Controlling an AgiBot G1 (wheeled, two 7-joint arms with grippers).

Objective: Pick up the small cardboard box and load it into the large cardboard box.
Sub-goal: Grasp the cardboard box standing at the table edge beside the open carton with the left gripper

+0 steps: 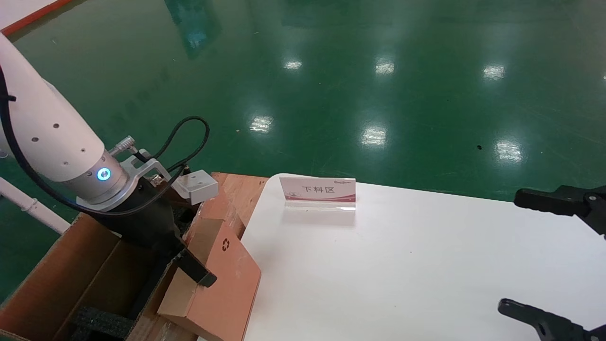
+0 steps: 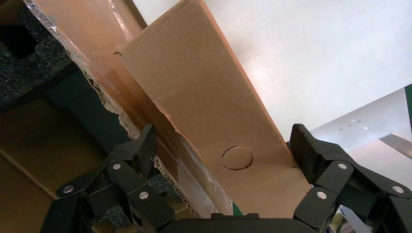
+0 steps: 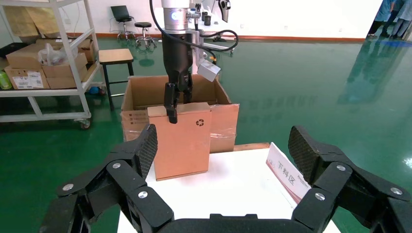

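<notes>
While the left gripper (image 1: 187,258) is straddling the small cardboard box (image 1: 222,284) from above, it's tilting against the large cardboard box (image 1: 61,274) rim beneath — snag risk! Left wrist: that wall (image 2: 97,53) is crowding one finger. Right wrist: right gripper (image 3: 223,162) is idling, spread wide.

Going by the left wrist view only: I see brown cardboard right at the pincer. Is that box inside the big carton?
Observer: No. The right wrist view shows the small cardboard box outside the large cardboard box, at the edge of the table, with the left pincer at its top.
Operator: Where is the other arm?
Observer: The right pincer hovers open over the table's right side, holding nothing.
Operator: Any marking on the box?
Observer: A black recycling symbol near one upper corner.
</notes>
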